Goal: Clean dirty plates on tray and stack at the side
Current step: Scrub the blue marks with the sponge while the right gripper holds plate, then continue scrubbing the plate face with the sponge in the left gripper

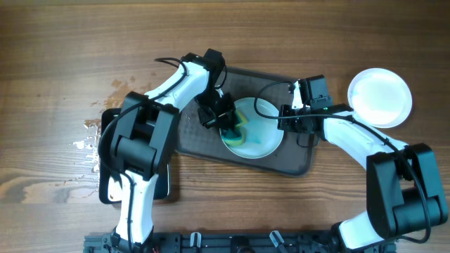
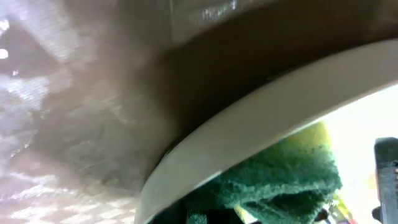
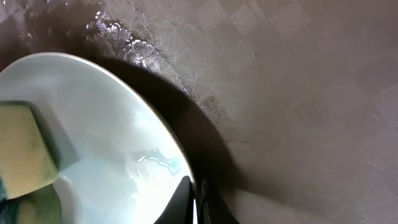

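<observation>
1. Status: one plate [image 1: 264,137] lies on the tray [image 1: 204,144], right of centre. A second plate [image 1: 380,97] rests on the table [image 1: 56,56] to the far right, off the tray. No third plate shows
2. Left gripper [image 1: 226,121]: clenched on a yellow-green sponge [image 1: 238,131], which is pressed onto the left part of the plate on the tray. The left wrist view shows the green scouring face up inside the rim
3. Right gripper [image 3: 194,200]: fingers closed on the right rim of the same plate, pinching its edge. This appears to be a bracing hold for the scrub
4. Step in hand, as judged: scrubbing the plate on the tray. A bluish tint shows around the sponge; whether ink remains under it cannot be told
5. Hold the rim pinch firm so the plate neither spins nor slides on the wet tray
6. Work the sponge in short overlapping strokes across the whole plate floor, with the yellow face flat
7. Stop each stroke short of the right rim to avoid striking the right fingers
8. Press moderately: too much force at the left edge may tip the plate against the pinch
9. A film of water [image 3: 155,158] lies in the plate; expect a slippery rim when lifting
10. Lift the sponge and check the surface before moving the plate to the one at the far right
</observation>
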